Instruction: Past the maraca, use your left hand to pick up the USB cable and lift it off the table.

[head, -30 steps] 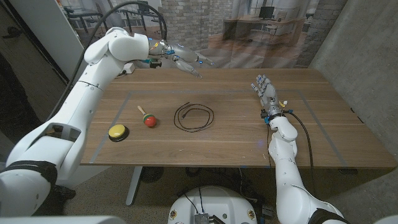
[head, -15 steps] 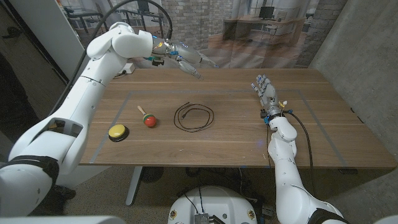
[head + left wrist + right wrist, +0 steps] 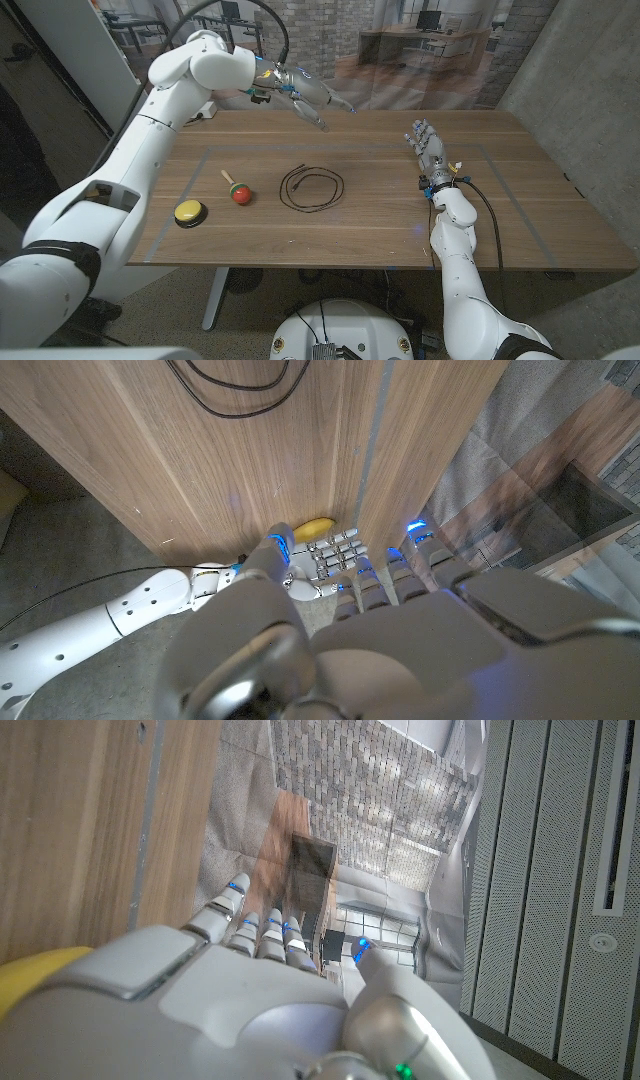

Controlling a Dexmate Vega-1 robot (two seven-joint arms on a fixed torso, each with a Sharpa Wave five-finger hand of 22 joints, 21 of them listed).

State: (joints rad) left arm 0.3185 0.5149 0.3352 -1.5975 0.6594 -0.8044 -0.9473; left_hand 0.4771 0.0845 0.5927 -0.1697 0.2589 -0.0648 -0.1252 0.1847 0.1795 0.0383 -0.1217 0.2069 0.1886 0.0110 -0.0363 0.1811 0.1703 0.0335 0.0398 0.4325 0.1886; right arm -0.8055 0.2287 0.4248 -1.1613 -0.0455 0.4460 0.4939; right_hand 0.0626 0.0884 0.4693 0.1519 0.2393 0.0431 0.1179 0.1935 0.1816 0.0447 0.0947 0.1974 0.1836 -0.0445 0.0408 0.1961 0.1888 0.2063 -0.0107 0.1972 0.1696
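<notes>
the left hand is up high, fingers apart and empty; the usb cable lies below it, closer to the robot.

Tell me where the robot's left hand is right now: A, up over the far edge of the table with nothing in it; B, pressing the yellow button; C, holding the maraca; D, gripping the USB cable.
A: in the head view the left hand hangs open above the table's far edge, apart from the coiled USB cable, which lies on the wood beside the maraca.
</notes>
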